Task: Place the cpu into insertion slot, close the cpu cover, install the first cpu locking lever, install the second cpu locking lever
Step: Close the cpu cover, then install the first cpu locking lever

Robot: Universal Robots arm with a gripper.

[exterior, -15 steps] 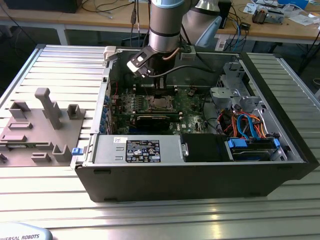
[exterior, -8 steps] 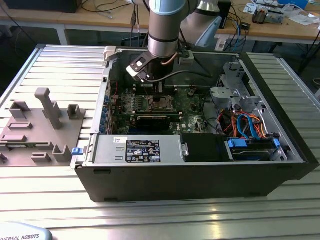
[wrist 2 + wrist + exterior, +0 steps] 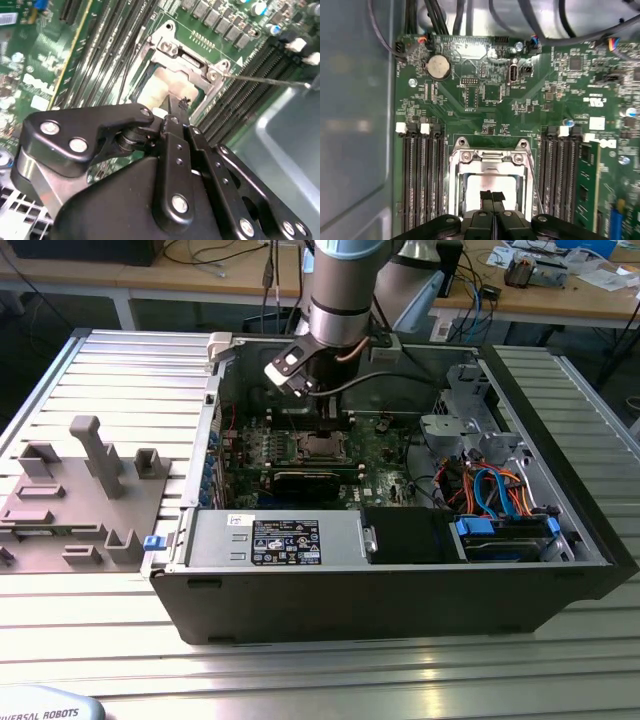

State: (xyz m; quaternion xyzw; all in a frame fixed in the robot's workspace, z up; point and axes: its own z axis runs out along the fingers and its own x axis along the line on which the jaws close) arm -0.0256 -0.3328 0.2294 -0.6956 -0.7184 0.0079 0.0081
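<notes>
In the open black case, the insertion slot (image 3: 322,447) sits on the green motherboard. Both wrist views show the cpu (image 3: 479,184) lying in the slot (image 3: 456,175), its pale silvery face (image 3: 159,90) showing through the window of the cpu cover (image 3: 492,157). The cover (image 3: 187,62) lies flat over the socket. A thin locking lever (image 3: 265,80) sticks out sideways from one socket corner. My gripper (image 3: 326,422) hangs just above the cpu's face. Its fingers (image 3: 492,196) are shut together with nothing between them, and the tips (image 3: 172,106) point at the chip.
Rows of black memory slots (image 3: 422,175) flank the socket on both sides. The case walls (image 3: 400,600), a power supply (image 3: 280,538) and a drive bay with blue and orange cables (image 3: 495,495) surround the board. A grey fixture tray (image 3: 85,495) lies on the table at the exterior view's left.
</notes>
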